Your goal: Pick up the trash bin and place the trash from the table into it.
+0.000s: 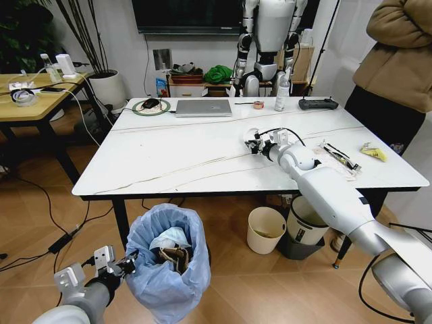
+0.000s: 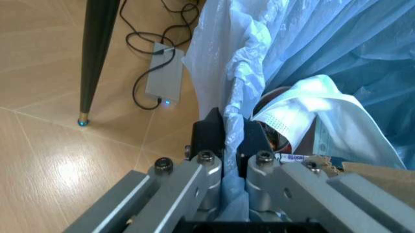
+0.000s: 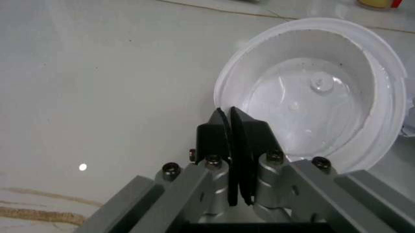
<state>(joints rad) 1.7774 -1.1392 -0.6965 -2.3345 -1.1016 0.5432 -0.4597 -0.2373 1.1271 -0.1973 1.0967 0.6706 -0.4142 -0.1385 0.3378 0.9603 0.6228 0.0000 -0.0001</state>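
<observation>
My right gripper [image 3: 234, 145] is clenched on the rim of a white plastic cup [image 3: 311, 92] on the table [image 1: 175, 162]; my left gripper [image 2: 233, 133] pinches the trash bin's [image 1: 165, 270] bag rim at nine o'clock; that thin rim could slip.

Laptop [image 1: 203, 107] (closed) sits nr far edge, w/ remote [image 1: 318, 103] further right.

The head view looks forward and down over the table [image 1: 202, 158]. The left wrist view looks close along the left gripper [image 2: 232, 133] at the trash bin [image 2: 311, 53] rim, shared with the head view. The right wrist view sits close above the tabletop.
</observation>
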